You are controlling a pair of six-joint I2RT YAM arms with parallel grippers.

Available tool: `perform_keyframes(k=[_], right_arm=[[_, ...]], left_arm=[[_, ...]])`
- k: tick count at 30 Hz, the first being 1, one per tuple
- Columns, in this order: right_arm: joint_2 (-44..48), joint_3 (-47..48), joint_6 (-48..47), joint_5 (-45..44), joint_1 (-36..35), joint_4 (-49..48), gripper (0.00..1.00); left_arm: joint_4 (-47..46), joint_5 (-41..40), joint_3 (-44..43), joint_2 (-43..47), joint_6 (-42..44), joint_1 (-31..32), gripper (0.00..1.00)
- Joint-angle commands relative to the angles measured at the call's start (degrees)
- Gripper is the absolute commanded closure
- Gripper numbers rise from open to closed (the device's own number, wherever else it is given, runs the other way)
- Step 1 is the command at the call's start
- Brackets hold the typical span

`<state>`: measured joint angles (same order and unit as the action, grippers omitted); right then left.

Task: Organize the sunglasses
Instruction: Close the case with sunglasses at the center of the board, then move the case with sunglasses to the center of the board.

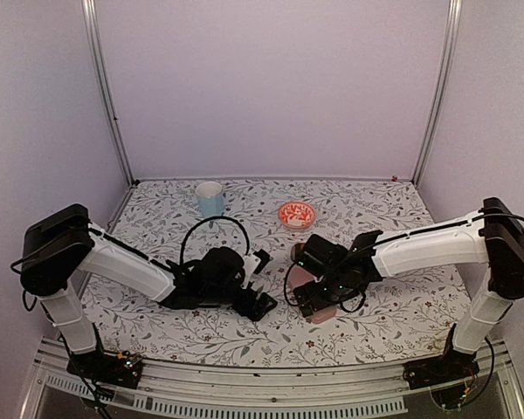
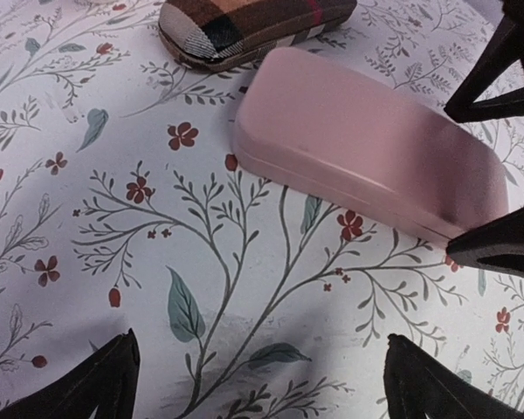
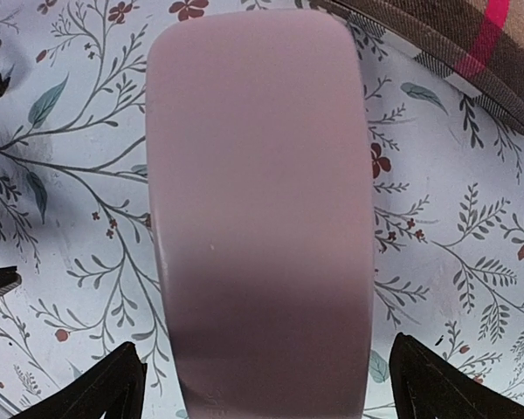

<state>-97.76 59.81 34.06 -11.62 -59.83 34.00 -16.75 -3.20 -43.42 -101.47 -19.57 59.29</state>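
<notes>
Neither pair of sunglasses shows in any view. A closed pink case [image 3: 262, 218] lies on the flowered tablecloth, also seen in the left wrist view [image 2: 367, 166] and partly under the right arm in the top view [image 1: 321, 312]. My right gripper [image 3: 271, 384] [image 1: 307, 301] is open, its fingers standing either side of the case's near end with a gap on both sides. My left gripper [image 2: 271, 388] [image 1: 260, 305] is open and empty over bare cloth, just left of the pink case.
A closed brown plaid case with a red band [image 2: 244, 30] [image 3: 472, 52] lies just beyond the pink case. A light blue cup [image 1: 210, 199] and a red patterned bowl [image 1: 297, 214] stand further back. The right gripper's fingers [image 2: 506, 78] show at the left wrist view's right edge.
</notes>
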Motion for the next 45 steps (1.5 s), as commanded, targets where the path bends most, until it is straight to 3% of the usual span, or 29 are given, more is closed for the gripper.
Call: perform_keyframes(k=[1,6,15,28,33,39,45], right_arm=[[-3.4,3.1,-3.9,-1.4,0.4,1.5,0.01],[-6.0,4.5,-8.6,1.0,1.7,1.1,0.09],[-7.6,8.5,-23.0,7.8,2.4,-1.2,0.39],[-19.1,24.1,-45.1,11.3,-0.5,0.8,0.44],[-22.7,29.7,-50.4,9.6,-0.7,2.3,0.41],[-25.5,32.6,-51.4,0.8,-0.6,3.2,0.14],[-24.8,31.7,-50.2,-2.7,-0.4,3.4,0.04]], left_arm=[[0.7,-0.7,0.4,1.5,0.3,-0.7,0.01],[1.4,-2.1,0.7,2.4,0.2,-0.8,0.01],[4.3,-7.8,2.3,8.7,0.1,-2.7,0.01],[15.4,-14.5,7.8,29.6,-4.3,-13.6,0.01],[18.1,-15.4,8.8,36.9,-3.3,-16.9,0.01],[19.0,-13.8,8.8,37.0,-3.0,-17.5,0.01],[18.0,-12.0,8.9,35.5,-3.0,-17.5,0.01]])
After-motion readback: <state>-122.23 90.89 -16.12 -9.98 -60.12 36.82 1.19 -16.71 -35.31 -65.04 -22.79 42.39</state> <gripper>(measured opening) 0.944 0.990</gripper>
